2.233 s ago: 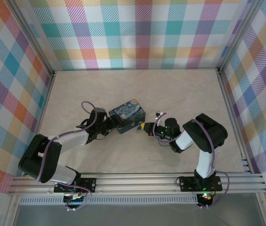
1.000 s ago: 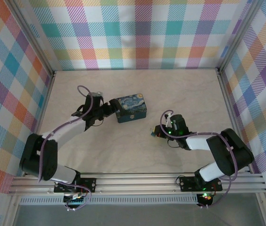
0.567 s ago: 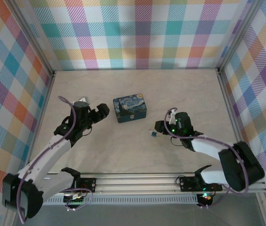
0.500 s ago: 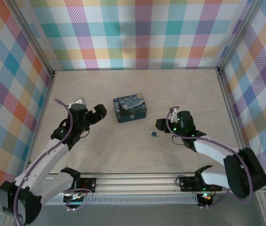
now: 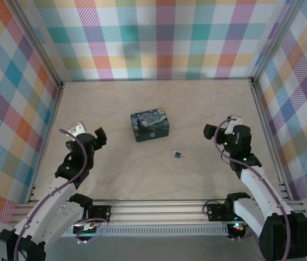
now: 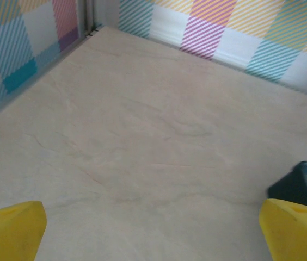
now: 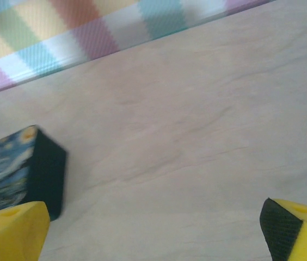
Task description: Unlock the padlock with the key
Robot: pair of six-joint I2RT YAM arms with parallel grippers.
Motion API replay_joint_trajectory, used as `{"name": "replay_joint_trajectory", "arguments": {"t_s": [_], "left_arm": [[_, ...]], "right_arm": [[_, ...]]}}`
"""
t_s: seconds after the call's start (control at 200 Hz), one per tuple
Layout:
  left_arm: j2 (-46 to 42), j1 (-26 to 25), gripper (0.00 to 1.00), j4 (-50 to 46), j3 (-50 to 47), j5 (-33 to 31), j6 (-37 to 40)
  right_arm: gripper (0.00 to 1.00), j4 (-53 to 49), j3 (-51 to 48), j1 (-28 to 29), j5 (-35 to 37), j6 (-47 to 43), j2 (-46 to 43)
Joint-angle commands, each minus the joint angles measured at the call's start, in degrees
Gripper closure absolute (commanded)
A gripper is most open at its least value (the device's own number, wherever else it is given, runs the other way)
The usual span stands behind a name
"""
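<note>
The tiny dark-blue padlock [image 5: 179,155] lies on the table, just right of and in front of the Starry-Night tin [image 5: 150,125]. A silvery speck shows on it, but I cannot make out the key. My left gripper [image 5: 98,134] hangs open well left of the tin, and in the left wrist view [image 6: 152,232] its yellow fingertips [image 6: 9,229] stand wide apart over bare table. My right gripper [image 5: 210,130] is open too, up and to the right of the padlock. Seen from the right wrist [image 7: 153,232], it has nothing between its fingers [image 7: 296,228].
A dark corner of the tin [image 6: 301,184] shows at the right of the left wrist view, and the tin's side [image 7: 17,168] at the left of the right wrist view. Plaid walls [image 5: 159,38] and aluminium rails [image 5: 197,209] enclose the table.
My left gripper let go of the tin and drew back to the left. My right gripper set the padlock down on the table, opened, and pulled away to the right.
</note>
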Motion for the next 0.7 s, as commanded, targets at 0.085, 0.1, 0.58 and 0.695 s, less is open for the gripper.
{"name": "replay_joint_trajectory", "arguments": {"t_s": [0.085, 0.1, 0.58, 0.695], "left_arm": [[5.21, 2.12, 0.0, 15.99, -5.4, -2.57, 11.55], [5.68, 2.26, 0.0, 16.68, -5.6, -2.19, 11.99], [28.78, 9.05, 0.0, 52.01, -12.74, 13.65, 19.94], [33.13, 11.02, 0.0, 56.2, -12.27, 16.87, 20.57]], "right_arm": [[0.0, 17.06, -6.48, -4.58, 0.46, -7.27, 7.22], [0.0, 19.09, -6.99, -4.83, -0.08, -7.41, 8.01], [0.0, 48.8, -9.37, -6.84, -7.24, -14.7, 29.87], [0.0, 53.38, -9.04, -7.15, -8.66, -14.69, 35.8]]}}
